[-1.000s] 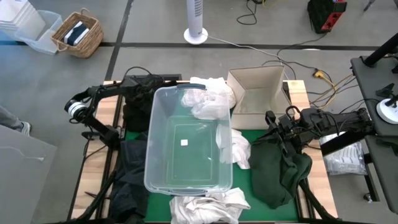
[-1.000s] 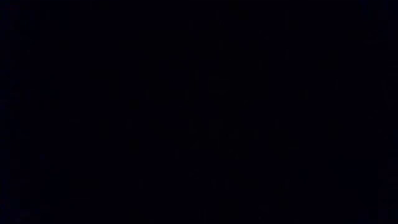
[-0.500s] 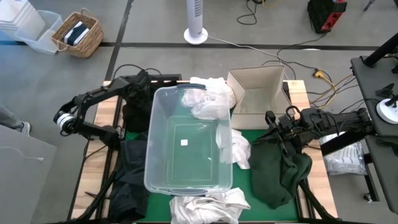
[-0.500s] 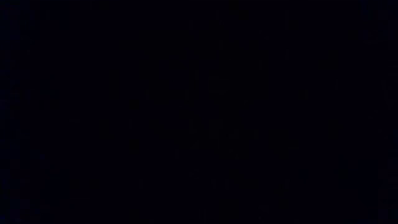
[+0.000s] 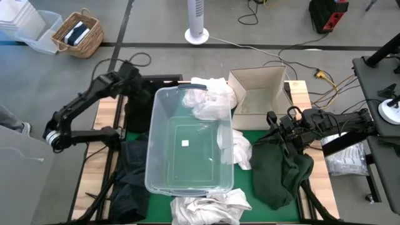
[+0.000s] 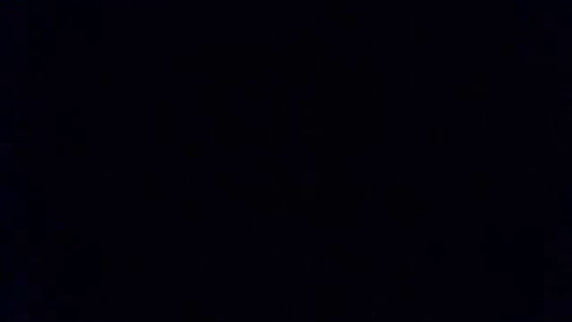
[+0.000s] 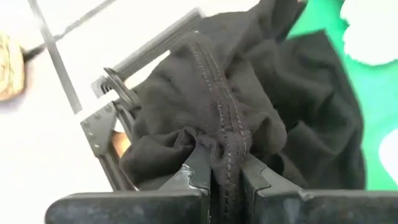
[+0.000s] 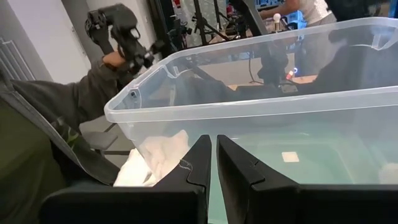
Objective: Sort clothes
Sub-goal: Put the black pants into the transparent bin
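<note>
Table layout, as we read it from above. Centre: the tub (image 5: 187, 150). Behind it to the right, the box (image 5: 257, 92). We find clothes (image 5: 212, 100) behind the tub's far rim, more lying against the outside of its right wall, more in front of it. Left of the tub, a pile runs front to back; the left gripper (image 5: 132, 74) sits above its far end. Right of the tub, another pile, with the right gripper (image 5: 275, 129) at its far edge.

Two dark jointed arms; the left arm (image 5: 81, 106) carries a white-ringed joint
</note>
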